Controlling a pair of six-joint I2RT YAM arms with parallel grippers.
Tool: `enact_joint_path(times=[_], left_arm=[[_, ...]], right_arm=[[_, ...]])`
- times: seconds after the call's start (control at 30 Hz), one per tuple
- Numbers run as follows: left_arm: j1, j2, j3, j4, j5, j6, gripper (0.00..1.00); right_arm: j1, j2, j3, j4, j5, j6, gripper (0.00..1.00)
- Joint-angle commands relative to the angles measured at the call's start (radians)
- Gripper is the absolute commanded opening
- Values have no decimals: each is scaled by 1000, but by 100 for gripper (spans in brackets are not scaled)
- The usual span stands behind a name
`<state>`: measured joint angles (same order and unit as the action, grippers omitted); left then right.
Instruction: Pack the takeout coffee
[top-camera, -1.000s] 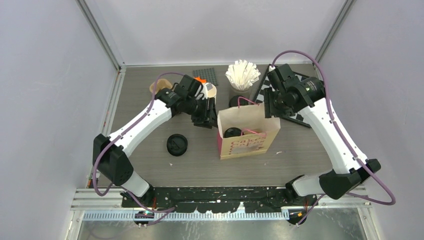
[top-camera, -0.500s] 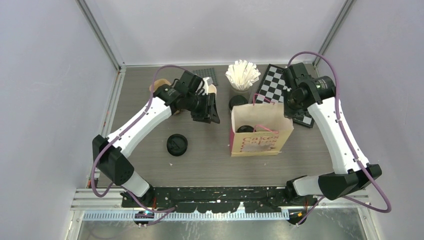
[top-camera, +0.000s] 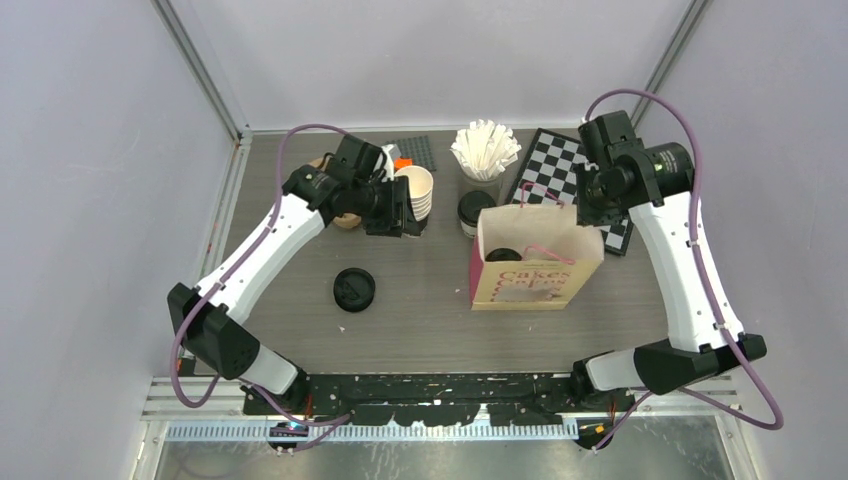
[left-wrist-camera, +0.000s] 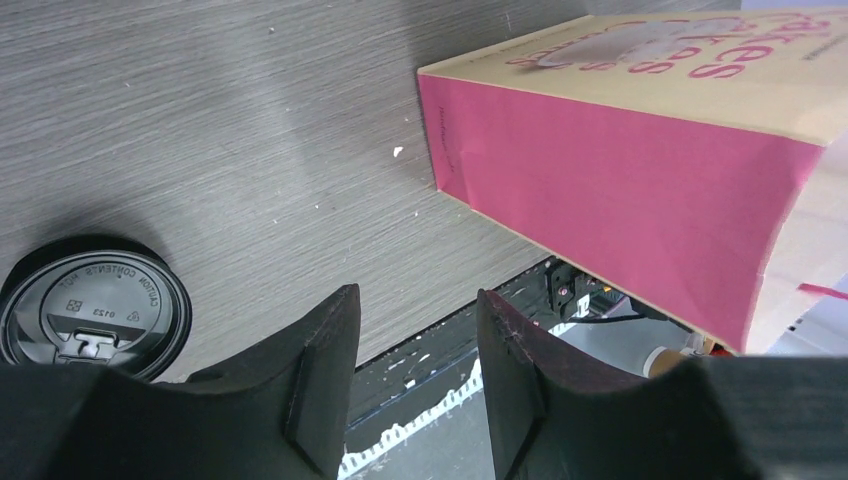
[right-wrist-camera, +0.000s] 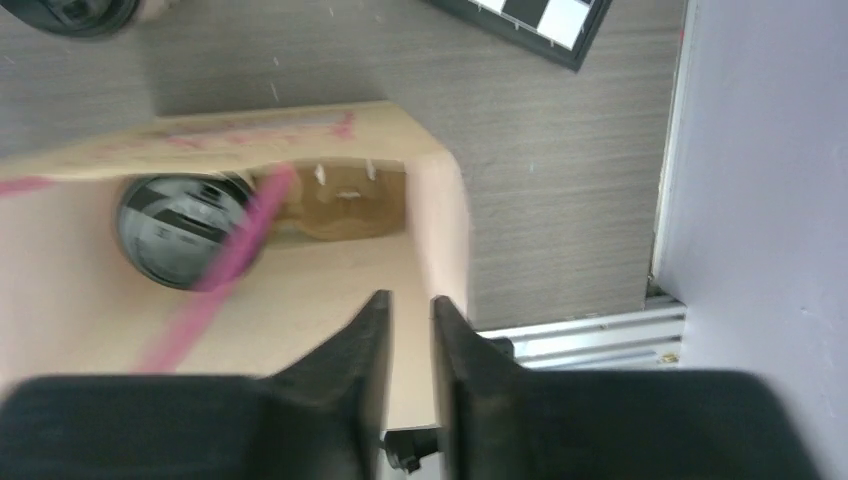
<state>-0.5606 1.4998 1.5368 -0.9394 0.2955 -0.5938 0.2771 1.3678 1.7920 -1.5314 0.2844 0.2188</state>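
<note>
One coffee (right-wrist-camera: 180, 228) sits inside the bag (top-camera: 535, 285), which has slid right in the last second with the right gripper (right-wrist-camera: 410, 312); its fingers straddle the bag's right wall, pinching or loosened I cannot tell. Just beyond the bag's left corner a second coffee (top-camera: 476, 208) stands unpacked. Farther left, the left gripper (left-wrist-camera: 415, 310), gaping and empty, has drawn back, so that cup looks next
</note>
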Motion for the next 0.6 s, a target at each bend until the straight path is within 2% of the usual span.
enact_joint_path(times=[0.0, 0.07, 0.17, 0.4, 0.5, 0.57], left_arm=[[-1, -28, 15, 27, -11, 15, 49], [-1, 0, 49, 36, -13, 3, 51], [-2, 51, 102, 64, -23, -22, 52], [-23, 236, 323, 4, -145, -72, 50], [-54, 257, 340, 40, -186, -130, 50], [-65, 253, 296, 93, -197, -219, 52]], right_arm=[[-5, 29, 147, -61, -9, 31, 45], [-5, 31, 184, -74, -5, 47, 56], [-5, 33, 225, -95, 0, 60, 64], [-5, 32, 325, -119, -31, 80, 65], [-5, 7, 329, -102, -53, 81, 65], [-4, -21, 310, -79, -72, 88, 65]])
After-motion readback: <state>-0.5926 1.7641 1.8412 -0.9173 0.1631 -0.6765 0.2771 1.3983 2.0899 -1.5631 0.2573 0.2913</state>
